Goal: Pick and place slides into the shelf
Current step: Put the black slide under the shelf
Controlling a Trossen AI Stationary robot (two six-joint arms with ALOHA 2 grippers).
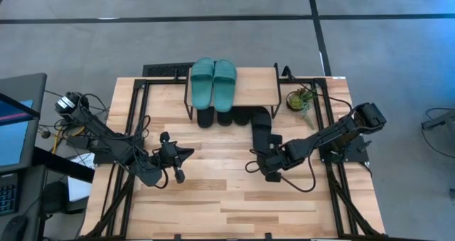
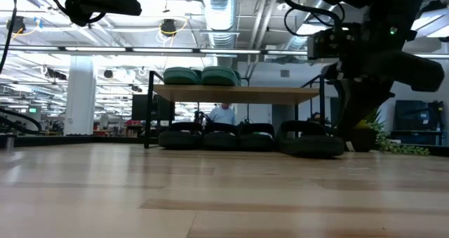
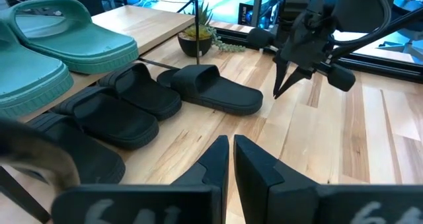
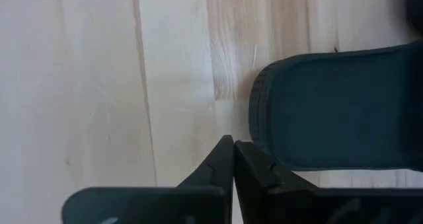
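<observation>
From above, the teal slides sit as a pair on the top board of the shelf, three black slides poke their heels out from under it, and the fourth black slide lies only partly tucked in at the right end, angled out onto the bench; the right gripper hangs just beyond its heel, while the left gripper waits near mid-bench, well apart from any slide. The main risk, as I judge it, is a push along this skew line: the slide could pivot against a shelf leg or shoulder its neighbour rather than going in straight. At bench height the stray slide lies flat beside the three under the shelf, with the right arm dark above it (the jaws themselves are hard to make out here). The left wrist view shows the left arm's own jaws pressed together, and the right gripper off the slide's heel, apparently clear of it. In the right wrist view the jaws are pressed together too, holding nothing, and the slide's rounded heel sits just beside the fingertips, off to one side, so a shove would land off-centre and turn it.
</observation>
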